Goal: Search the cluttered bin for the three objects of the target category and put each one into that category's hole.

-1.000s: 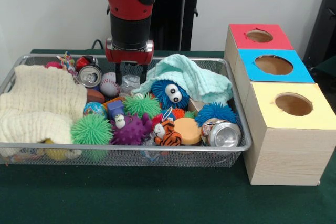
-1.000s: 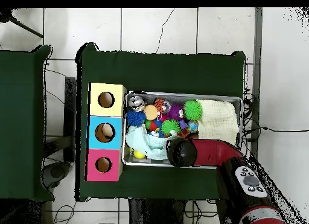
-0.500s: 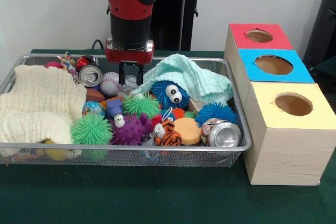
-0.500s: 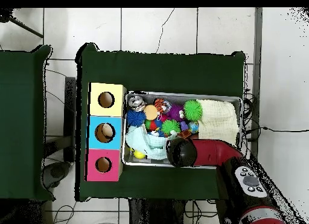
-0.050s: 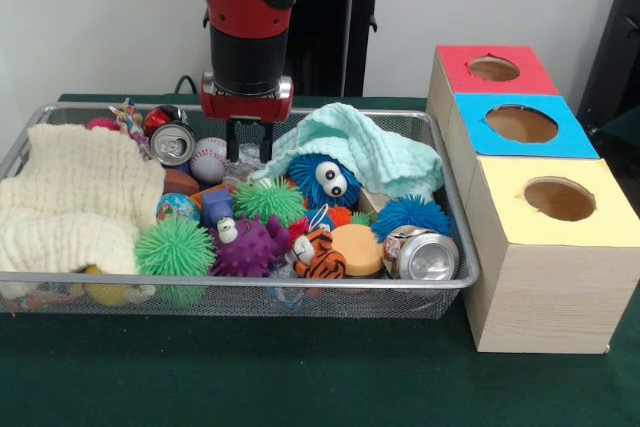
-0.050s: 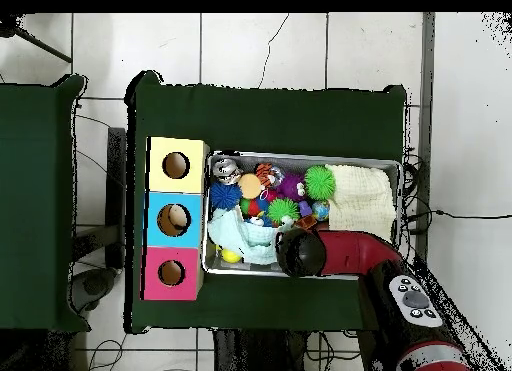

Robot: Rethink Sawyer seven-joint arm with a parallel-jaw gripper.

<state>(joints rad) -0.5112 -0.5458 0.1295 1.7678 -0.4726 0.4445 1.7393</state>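
near the bin's point(image 5: 462, 247) front rim lie a silver can point(image 5: 422, 255), an orange disc point(image 5: 358, 247) and a striped tiger toy point(image 5: 318, 254). further back, the blue googly-eyed puff point(image 5: 325, 179) sits under the mint cloth point(image 5: 362, 148). at the far side the hand point(image 5: 250, 143), fingers slightly apart and empty, hangs over clutter just right of the baseball point(image 5: 209, 160). which category is wanted cannot be told; the coloured boxes' holes point(image 5: 520, 123) lie to the right, beyond the rim.

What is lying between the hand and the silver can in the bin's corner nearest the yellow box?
The hand hangs at the back of the bin; the silver can lies at its front. Between them sit the blue fuzzy toy with eyes, a green spiky ball and the orange disc.
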